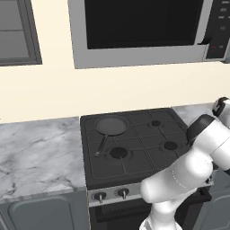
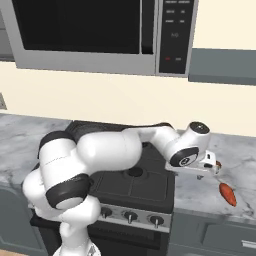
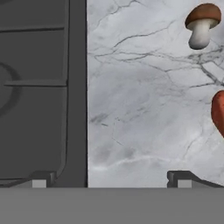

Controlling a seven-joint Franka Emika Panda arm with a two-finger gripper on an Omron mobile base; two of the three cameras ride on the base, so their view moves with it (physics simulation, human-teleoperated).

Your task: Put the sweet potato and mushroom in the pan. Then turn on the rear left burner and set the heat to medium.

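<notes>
One brown-capped mushroom (image 3: 201, 24) on veined marble counter (image 3: 140, 109).

This is a home kitchen, rendered rather than filmed. A black gas stove (image 1: 134, 143) with four burners and a row of front knobs (image 1: 111, 194) sits between grey cabinet fronts, flanked by a grey-veined marble tabletop (image 1: 38, 152). A stainless microwave (image 1: 143, 31) with a dark door and a side control panel hangs above it on a cream wall. A frying pan (image 1: 110, 126) rests on the rear left burner.
</notes>
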